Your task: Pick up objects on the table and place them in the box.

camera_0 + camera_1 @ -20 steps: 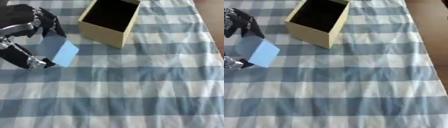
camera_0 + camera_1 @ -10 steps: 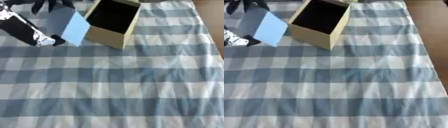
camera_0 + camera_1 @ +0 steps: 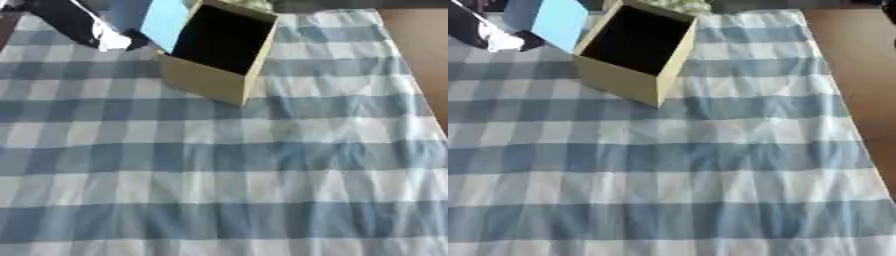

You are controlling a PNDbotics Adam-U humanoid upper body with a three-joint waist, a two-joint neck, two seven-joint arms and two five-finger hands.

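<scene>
Up in the far left corner, the left robot hand grips a light-blue box, pinched at its left edge and raised off the table. Its long side slants downward to the right, ending just beside the left rim of the open tan box. That opening lies immediately right of the robot hand. A bit of the right robot hand shows at the top right edge.
</scene>
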